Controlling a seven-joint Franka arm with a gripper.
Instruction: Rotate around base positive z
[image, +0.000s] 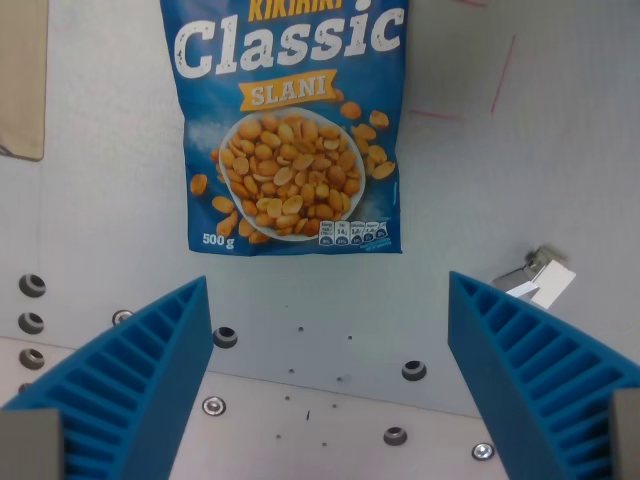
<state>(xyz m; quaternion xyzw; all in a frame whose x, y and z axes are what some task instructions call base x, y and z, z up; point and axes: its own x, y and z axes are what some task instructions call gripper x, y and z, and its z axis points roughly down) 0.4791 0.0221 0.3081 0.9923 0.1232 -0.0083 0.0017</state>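
A pale grey worktop (110, 200) with screw holes lies under me. Nearest, my end effector (330, 375) is spread wide and grips nothing; its two ribbed blue fingers (130, 380) frame the lower corners of the wrist view. Beyond them a blue bag of peanuts (290, 120) lies flat on the worktop, apart from both fingers. A small white clip (540, 280) sits at the wrist view's right.
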